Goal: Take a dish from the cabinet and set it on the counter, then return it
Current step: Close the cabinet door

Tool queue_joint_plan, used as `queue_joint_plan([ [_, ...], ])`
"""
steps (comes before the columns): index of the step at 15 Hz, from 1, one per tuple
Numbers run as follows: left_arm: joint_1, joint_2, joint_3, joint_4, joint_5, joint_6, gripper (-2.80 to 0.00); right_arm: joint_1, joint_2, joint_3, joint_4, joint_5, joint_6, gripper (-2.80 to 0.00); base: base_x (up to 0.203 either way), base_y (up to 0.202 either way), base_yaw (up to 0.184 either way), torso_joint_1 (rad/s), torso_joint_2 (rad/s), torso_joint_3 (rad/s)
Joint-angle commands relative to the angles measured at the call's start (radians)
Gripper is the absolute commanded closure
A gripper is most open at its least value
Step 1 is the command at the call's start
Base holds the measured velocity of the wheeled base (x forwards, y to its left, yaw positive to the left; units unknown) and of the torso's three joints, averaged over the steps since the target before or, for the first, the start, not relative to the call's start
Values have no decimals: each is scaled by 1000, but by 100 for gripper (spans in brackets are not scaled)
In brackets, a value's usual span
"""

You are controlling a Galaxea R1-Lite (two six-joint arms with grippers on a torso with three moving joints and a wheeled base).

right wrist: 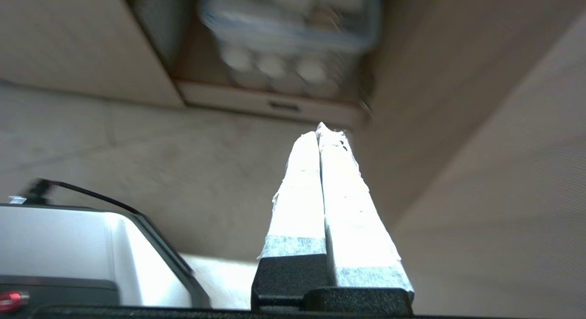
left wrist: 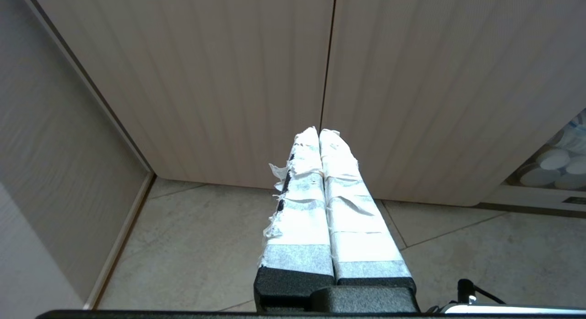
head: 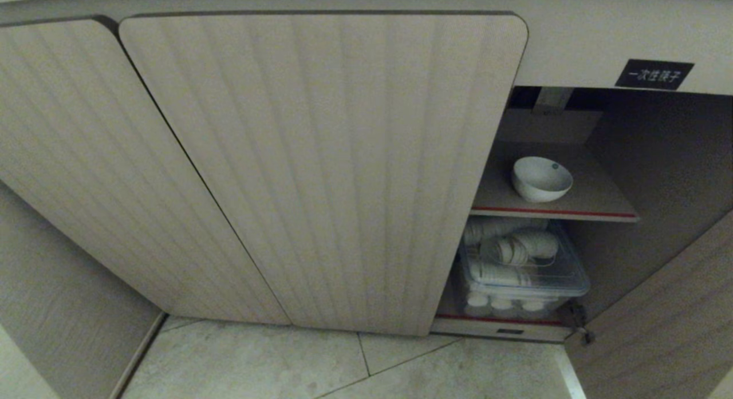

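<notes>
1. Facing the cabinet (head: 320, 170) head-on: two fluted doors shut on the left, the right-hand compartment open, its door (head: 658, 319) swung out along the right edge. A black label (head: 654, 74) with white characters sits above the opening.
2. Tiled floor (head: 257, 364) runs along the cabinet base.
3. Lower compartment holds a clear lidded bin (head: 524, 281) with stacked white crockery on and inside it.
4. Upper red-edged shelf (head: 595, 201) carries the bowl (head: 541, 178), upright, alone, touched by nothing.
5. Right gripper (right wrist: 320, 131): taped fingers pressed together, holding nothing, low over the floor, tips aimed at the bottom edge of the open compartment. The bowl sits on the shelf above that level, well apart from it, and does not show in the wrist view.
6. Left gripper (left wrist: 319, 132): fingers closed tight, empty, pointed at the seam between the two shut doors, well apart from the bowl.
</notes>
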Motion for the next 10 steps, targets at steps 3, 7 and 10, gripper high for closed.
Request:
queue_joint_plan([
  [3,0,0,0,0,0,-1,0,-2,-243,0,52,42,3,0,0,0,0,0,0,0],
  [7,0,0,0,0,0,-1,0,-7,-354,0,52,43,-5,0,0,0,0,0,0,0],
  [10,0,0,-2,0,0,-1,0,-7,-354,0,56,43,-6,0,0,0,0,0,0,0],
])
